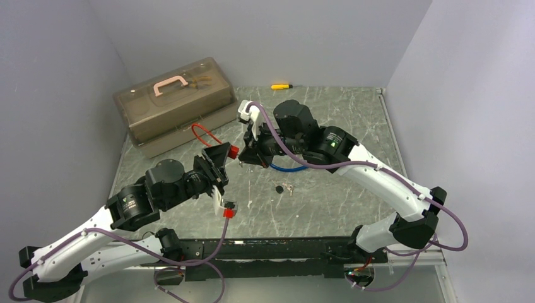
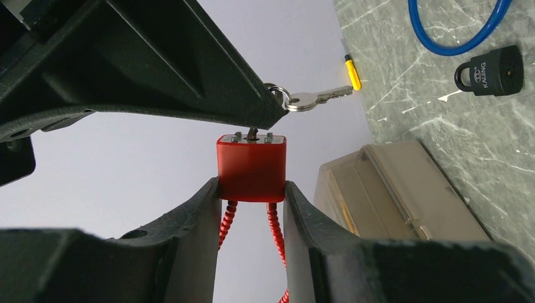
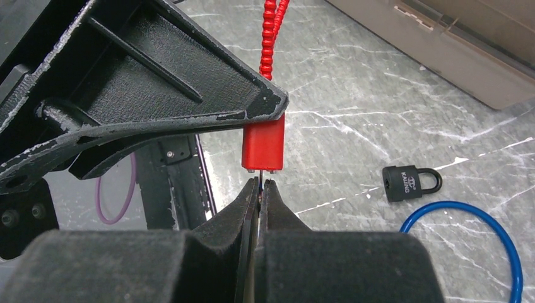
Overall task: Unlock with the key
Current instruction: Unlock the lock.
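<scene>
From above, the left gripper (image 1: 222, 159) is clamping the red lock (image 1: 233, 151) in mid-air over the table (image 1: 340, 189), the right gripper (image 1: 246, 153) meeting it, the box (image 1: 176, 104) well apart. At the left wrist, the key (image 2: 252, 133) is sitting in the lock; the turn is probably remaining. At the right wrist, closed fingers (image 3: 281, 211) are pinching the key, free room all round.

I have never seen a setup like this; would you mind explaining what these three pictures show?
These are two robot arms bolted at the near edge of a table. The wide picture looks down from above and behind them; the other two come from a camera on each wrist. The left hand clamps a red cable lock. The right hand is shut on a key set in its keyhole, with a spare key dangling from the ring. On the table lie a black padlock, a blue cable loop, a brown toolbox and, at the back, a yellow-handled tool.
</scene>
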You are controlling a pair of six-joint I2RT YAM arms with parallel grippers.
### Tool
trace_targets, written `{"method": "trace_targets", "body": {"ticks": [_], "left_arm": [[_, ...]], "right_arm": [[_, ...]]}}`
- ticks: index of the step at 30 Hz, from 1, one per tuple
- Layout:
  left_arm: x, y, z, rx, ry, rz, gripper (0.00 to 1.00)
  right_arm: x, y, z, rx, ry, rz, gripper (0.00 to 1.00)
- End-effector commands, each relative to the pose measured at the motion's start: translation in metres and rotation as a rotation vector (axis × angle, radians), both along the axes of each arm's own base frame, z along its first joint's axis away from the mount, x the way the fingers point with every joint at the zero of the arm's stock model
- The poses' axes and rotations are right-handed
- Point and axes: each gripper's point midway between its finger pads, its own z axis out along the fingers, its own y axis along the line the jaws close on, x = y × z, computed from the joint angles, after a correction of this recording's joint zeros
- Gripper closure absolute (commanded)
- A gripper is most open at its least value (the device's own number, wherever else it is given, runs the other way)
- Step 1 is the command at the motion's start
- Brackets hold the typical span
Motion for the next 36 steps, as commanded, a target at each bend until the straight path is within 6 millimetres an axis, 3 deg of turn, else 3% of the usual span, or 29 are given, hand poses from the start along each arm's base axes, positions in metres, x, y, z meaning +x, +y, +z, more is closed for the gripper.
{"method": "trace_targets", "body": {"ticks": [1, 8, 16, 29, 36], "left_arm": [[-0.005, -0.012, 0.018, -0.072, -0.019, -0.044, 1.0], [-0.009, -0.014, 0.022, -0.104, -0.001, -0.06, 1.0], [-0.02, -0.013, -0.012, 0.074, -0.036, -0.127, 1.0], [-0.01, -0.018, -0.015, 0.075, -0.07, -0.083, 1.0], [-0.009, -0.017, -0.033, 0.167, -0.14, -0.089, 1.0]], "right_arm": [[-0.001, 0.017, 0.044, 0.172, -0.077, 0.032, 1.0], [0.0, 0.021, 0.039, 0.203, -0.063, 0.022, 1.0], [-0.01, 0.013, 0.042, 0.173, -0.051, 0.062, 1.0], [-0.006, 0.017, 0.043, 0.214, -0.008, 0.012, 1.0], [-0.01, 0.018, 0.038, 0.192, 0.027, 0.024, 1.0]]}}
